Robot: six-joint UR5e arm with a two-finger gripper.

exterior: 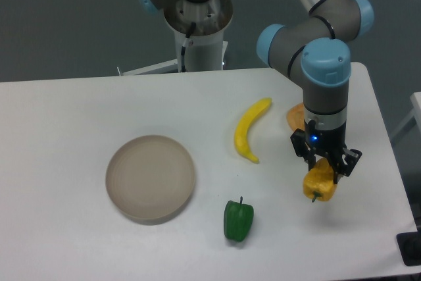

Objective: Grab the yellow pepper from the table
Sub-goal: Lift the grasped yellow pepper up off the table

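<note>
The yellow pepper (319, 183) is a small yellow-orange blocky pepper with a short dark stem pointing down toward the front. It is at the right side of the white table (79, 116). My gripper (325, 164) stands at a slant above it, with its black fingers closed around the pepper's upper part. The pepper hangs well above the table.
A long yellow banana (250, 129) lies left of the gripper. A green pepper (238, 220) stands at the front middle. A round beige plate (150, 177) lies at the left. A flat orange wedge (295, 117) shows behind the arm. The table's right edge is near the gripper.
</note>
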